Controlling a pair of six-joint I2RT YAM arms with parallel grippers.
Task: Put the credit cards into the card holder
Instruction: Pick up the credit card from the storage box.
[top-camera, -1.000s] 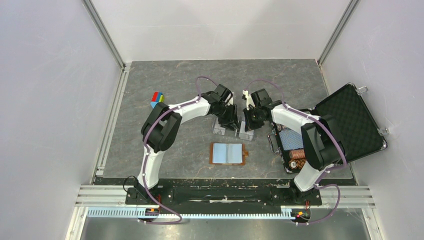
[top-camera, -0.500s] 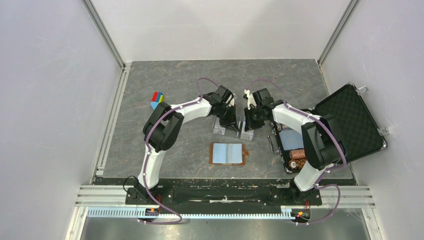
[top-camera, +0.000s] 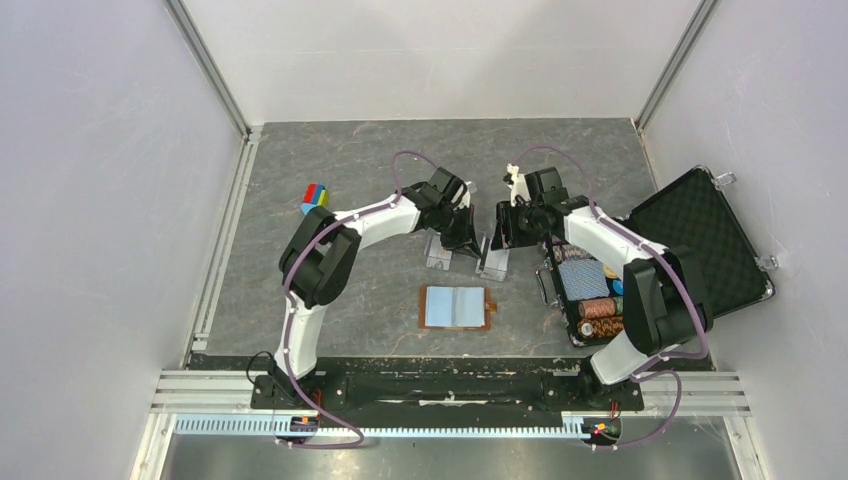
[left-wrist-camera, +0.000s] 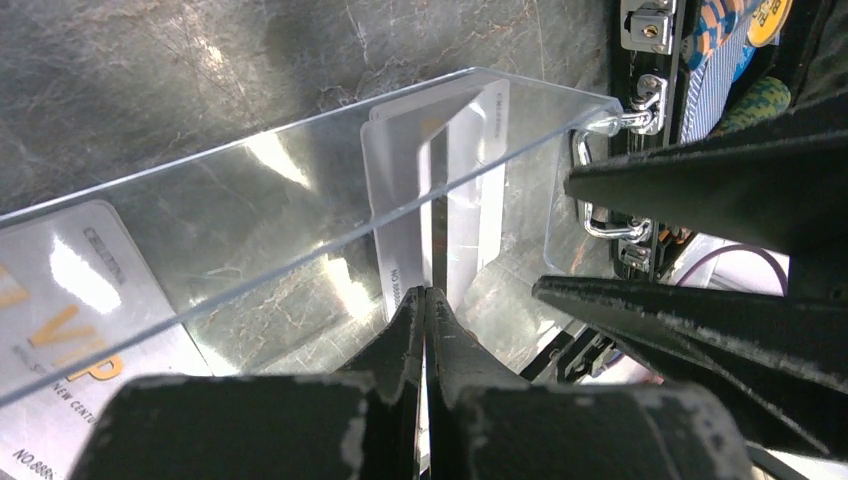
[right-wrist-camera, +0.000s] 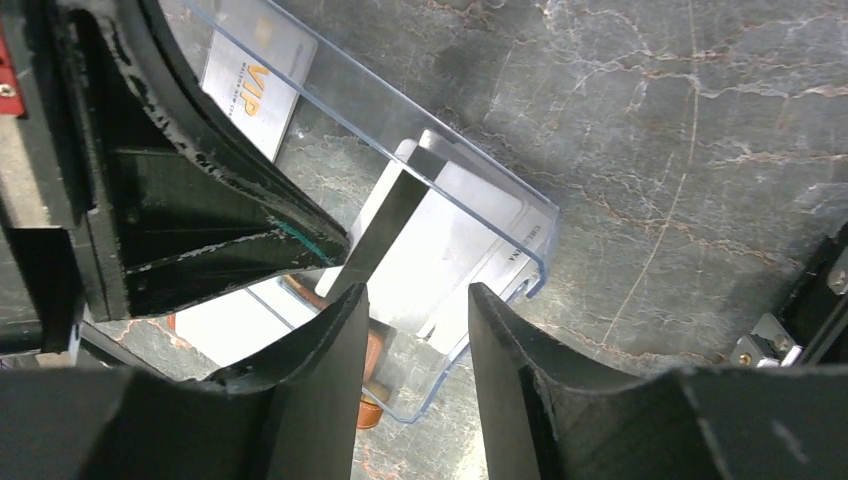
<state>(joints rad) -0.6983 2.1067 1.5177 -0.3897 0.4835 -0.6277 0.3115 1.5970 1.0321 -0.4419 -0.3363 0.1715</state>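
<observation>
My left gripper (top-camera: 466, 238) (left-wrist-camera: 425, 295) is shut on a credit card (left-wrist-camera: 433, 230) (right-wrist-camera: 385, 225), held edge-on above the clear plastic tray (top-camera: 437, 258) (left-wrist-camera: 300, 180). More pale credit cards (left-wrist-camera: 470, 180) (right-wrist-camera: 455, 235) lie in the tray's end, and a VIP card (left-wrist-camera: 60, 330) (right-wrist-camera: 255, 75) lies at its other end. My right gripper (top-camera: 500, 232) (right-wrist-camera: 412, 300) stands open just beside the held card, with nothing between its fingers. The brown card holder (top-camera: 457, 307) (right-wrist-camera: 378, 345) lies open nearer the arm bases, with light blue cards in it.
An open black foam-lined case (top-camera: 700, 245) with stacked poker chips (top-camera: 595, 310) stands at the right, close to the right arm. A small coloured block (top-camera: 315, 196) sits at the left. White walls enclose the grey table (top-camera: 340, 160).
My left gripper has shut on the card. My right gripper has opened, let go of the card and risen a little.
</observation>
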